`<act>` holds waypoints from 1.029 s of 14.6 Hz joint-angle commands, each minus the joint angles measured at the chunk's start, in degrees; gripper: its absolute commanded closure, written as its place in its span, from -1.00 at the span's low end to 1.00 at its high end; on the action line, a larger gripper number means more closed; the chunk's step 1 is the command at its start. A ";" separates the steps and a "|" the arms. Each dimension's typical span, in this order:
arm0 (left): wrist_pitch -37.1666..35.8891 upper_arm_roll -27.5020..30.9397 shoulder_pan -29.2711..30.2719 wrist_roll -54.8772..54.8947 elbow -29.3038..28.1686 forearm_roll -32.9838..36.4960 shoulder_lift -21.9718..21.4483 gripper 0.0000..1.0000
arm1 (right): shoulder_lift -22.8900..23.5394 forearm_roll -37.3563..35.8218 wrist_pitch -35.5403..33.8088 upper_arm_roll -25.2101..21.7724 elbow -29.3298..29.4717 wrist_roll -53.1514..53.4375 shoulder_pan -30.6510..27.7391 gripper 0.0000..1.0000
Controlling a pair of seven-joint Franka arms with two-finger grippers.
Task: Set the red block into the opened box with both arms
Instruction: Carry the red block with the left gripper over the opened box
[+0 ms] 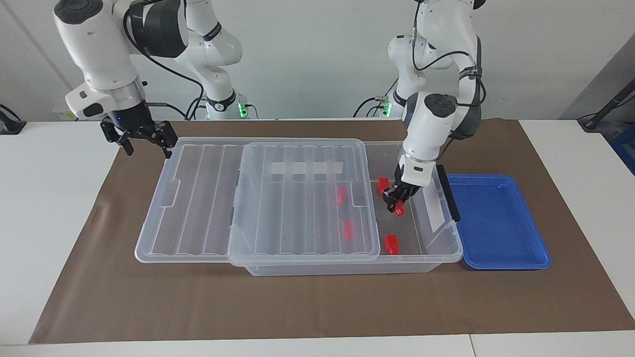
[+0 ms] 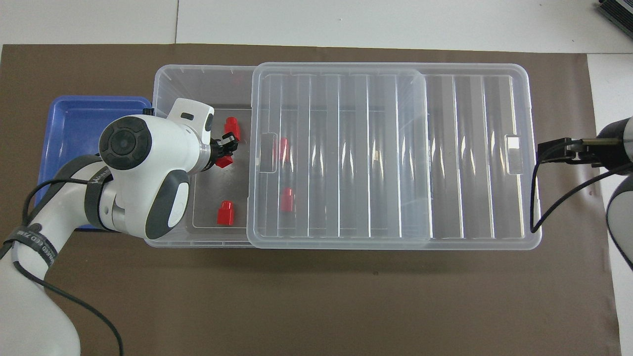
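A red block [image 1: 399,210] is being held clamped in the left gripper [image 1: 395,204], which is hanging inside the uncovered end of the box [image 1: 449,250], its fingers pinched together on the block. The block is being carried above the box floor, not resting on it. Just beside the gripper, nearer the robots, a second block [image 1: 383,185] is lying on the box floor; below the gripper, farther from the robots, a third block [image 1: 392,244] is lying near the box wall. Two more blocks [image 1: 341,195] are being seen through the clear lid [image 1: 302,198], which is lying slid across the box toward the right arm's end, its edge close beside the gripper. A black latch bar [image 1: 448,192] is standing along the box's end wall just beside the gripper, toward the left arm's end, and a blue tray [image 1: 496,223] is lying on the desk next to that wall. The right gripper [image 1: 140,136] is being held raised, with its fingers spread apart and nothing in them, over the brown mat [image 1: 317,302] near the lid's corner at the right arm's end of the desk.
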 commanded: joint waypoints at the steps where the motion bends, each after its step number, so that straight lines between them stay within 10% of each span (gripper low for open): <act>1: 3.15 1.06 -1.22 -0.65 -0.48 1.23 3.15 0.61 | -1.18 2.57 -3.34 0.69 0.65 0.04 -0.53 -1.00; 10: 8.51 1.06 -0.78 -0.30 -2.76 3.00 5.89 0.58 | -1.35 3.90 -2.82 0.87 0.13 0.22 -0.01 -1.00; 15: 9.57 1.06 -0.86 -0.74 -1.19 3.00 6.33 -0.69 | -1.53 3.90 -2.64 0.87 -0.05 0.13 -0.09 -1.00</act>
